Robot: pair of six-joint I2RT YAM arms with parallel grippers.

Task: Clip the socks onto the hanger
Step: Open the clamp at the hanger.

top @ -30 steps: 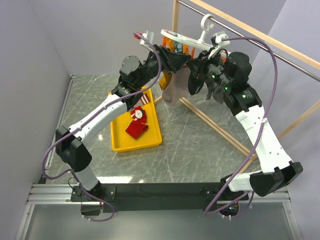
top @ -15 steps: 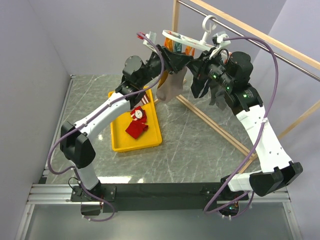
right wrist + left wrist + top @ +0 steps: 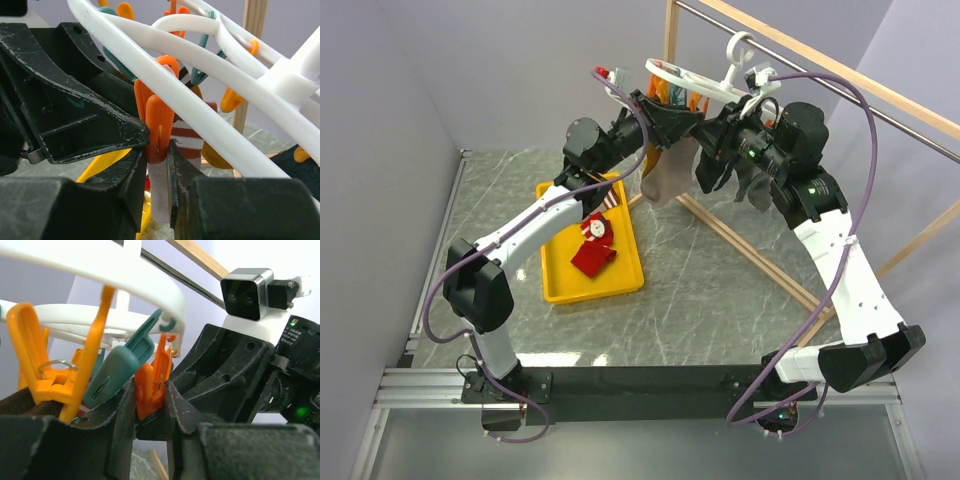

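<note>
My left gripper (image 3: 150, 390) is pinching the orange clip (image 3: 152, 375) that is hanging upright under the hanger (image 3: 100, 267), with a finger pressing on each side. My right gripper (image 3: 159, 152) has its fingertips around the lower end of that same clip. The grey-beige sock is hanging down behind my right fingertips. I cannot tell whether the clip is biting it yet. A red sock (image 3: 592, 250) is lying in the yellow tray (image 3: 560, 285), well apart.
</note>
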